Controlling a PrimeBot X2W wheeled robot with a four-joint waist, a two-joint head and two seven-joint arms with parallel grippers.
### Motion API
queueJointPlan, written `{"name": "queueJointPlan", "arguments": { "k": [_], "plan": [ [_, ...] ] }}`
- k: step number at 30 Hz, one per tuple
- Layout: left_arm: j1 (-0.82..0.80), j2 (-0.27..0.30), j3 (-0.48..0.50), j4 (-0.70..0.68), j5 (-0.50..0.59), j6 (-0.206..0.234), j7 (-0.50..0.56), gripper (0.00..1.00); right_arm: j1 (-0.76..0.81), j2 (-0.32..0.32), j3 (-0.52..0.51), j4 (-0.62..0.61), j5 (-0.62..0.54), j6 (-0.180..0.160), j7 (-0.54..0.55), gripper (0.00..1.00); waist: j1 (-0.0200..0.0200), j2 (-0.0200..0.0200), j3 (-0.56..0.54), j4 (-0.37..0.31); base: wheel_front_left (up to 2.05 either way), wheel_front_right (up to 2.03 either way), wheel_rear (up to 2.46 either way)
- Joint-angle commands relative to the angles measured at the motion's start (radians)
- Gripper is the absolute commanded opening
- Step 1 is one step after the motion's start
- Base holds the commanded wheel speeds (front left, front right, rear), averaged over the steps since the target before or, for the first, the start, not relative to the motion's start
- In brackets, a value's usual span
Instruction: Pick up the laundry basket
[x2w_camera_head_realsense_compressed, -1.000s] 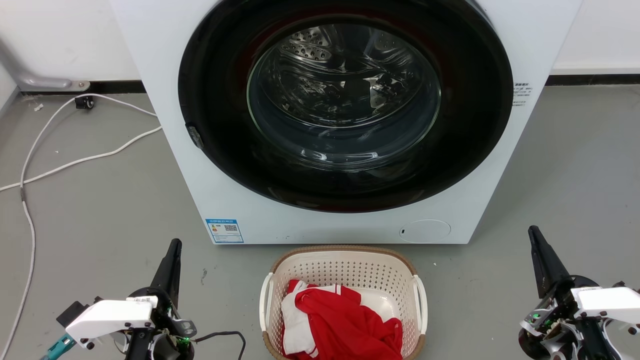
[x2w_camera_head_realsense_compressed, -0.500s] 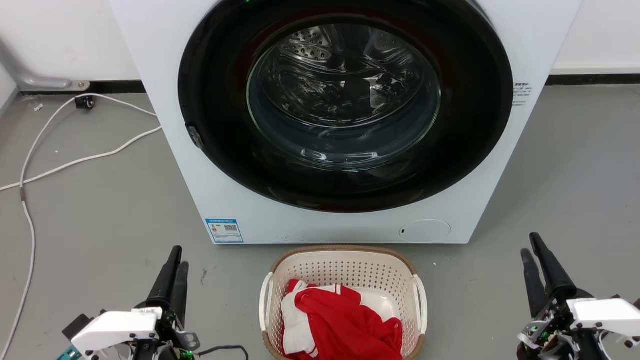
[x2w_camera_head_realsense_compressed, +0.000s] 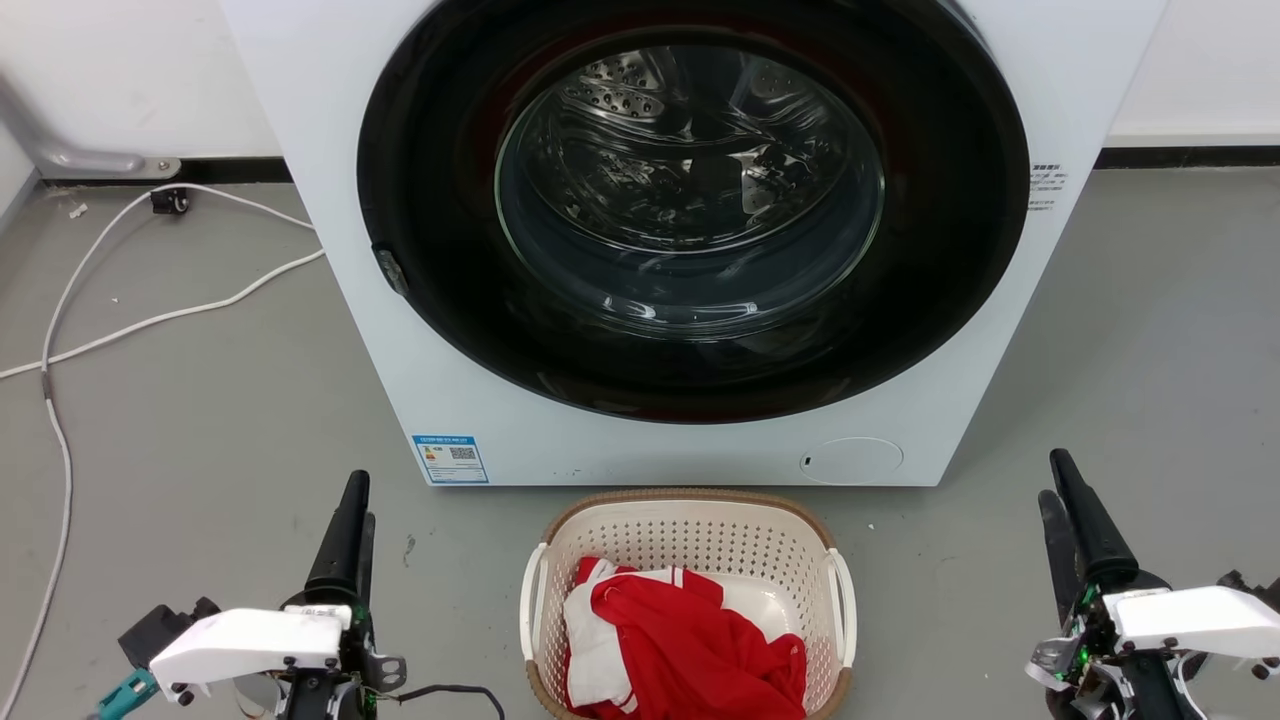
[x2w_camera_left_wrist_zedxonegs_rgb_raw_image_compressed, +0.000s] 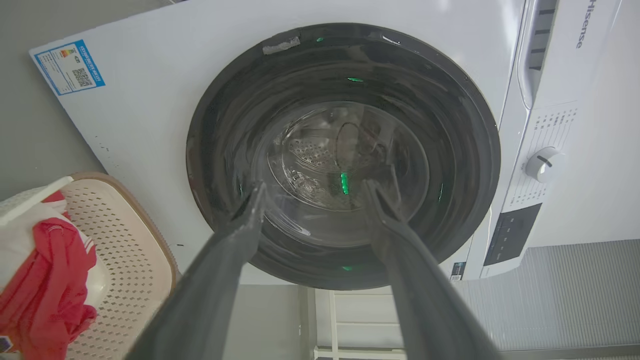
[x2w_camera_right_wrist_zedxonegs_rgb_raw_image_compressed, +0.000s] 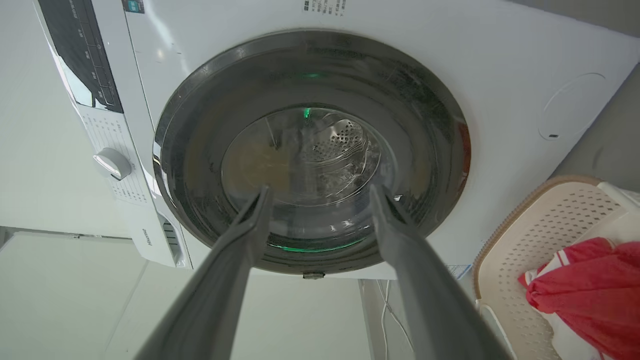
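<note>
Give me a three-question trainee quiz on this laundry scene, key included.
1. True or false: the laundry basket stands on the floor in front of the washing machine.
2. What colour is the clothing in the basket? A) red and white B) blue C) black
3. Fill in: the left gripper and right gripper are both ____, apart from the basket.

Key: 1 true; 2 A; 3 open.

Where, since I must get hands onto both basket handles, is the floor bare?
Bare floor flanks the basket: left, between it and the left arm; right, between it and the right arm. Crowded behind: the rim sits close to the washer. A cable lies far left.
</note>
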Motion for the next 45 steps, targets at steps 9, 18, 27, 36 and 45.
{"name": "queueJointPlan", "arguments": {
  "k": [9, 18, 27, 36, 45],
  "plan": [
    [-0.027, 0.009, -0.041, -0.067, 0.306, -0.001, -0.050, 1.00, 0.002, -0.003, 0.009, -0.062, -0.336, 0.000, -0.049, 1.00, 0.0000, 0.0000, 0.002, 0.007, 0.00, 0.00, 0.00],
    [-0.032, 0.011, -0.065, -0.072, 0.501, 0.000, -0.085, 1.00, 0.010, -0.003, 0.011, -0.069, -0.554, 0.000, -0.079, 1.00, 0.0000, 0.0000, 0.005, 0.010, 0.00, 0.00, 0.00],
    [-0.045, 0.019, -0.089, -0.074, 0.657, 0.005, -0.117, 1.00, 0.017, -0.003, 0.012, -0.082, -0.705, 0.000, -0.091, 1.00, 0.0000, 0.0000, 0.009, 0.011, 0.00, 0.00, 0.00],
    [-0.051, 0.030, -0.118, -0.067, 0.786, 0.007, -0.146, 1.00, 0.025, -0.002, 0.018, -0.097, -0.834, 0.000, -0.096, 1.00, 0.0000, 0.0000, 0.013, 0.012, 0.00, 0.00, 0.00],
    [-0.057, 0.038, -0.139, -0.057, 0.895, 0.012, -0.172, 1.00, 0.036, -0.002, 0.014, -0.113, -0.945, 0.000, -0.095, 1.00, 0.0000, 0.0000, 0.018, 0.010, 0.00, 0.00, 0.00]
  ]
}}
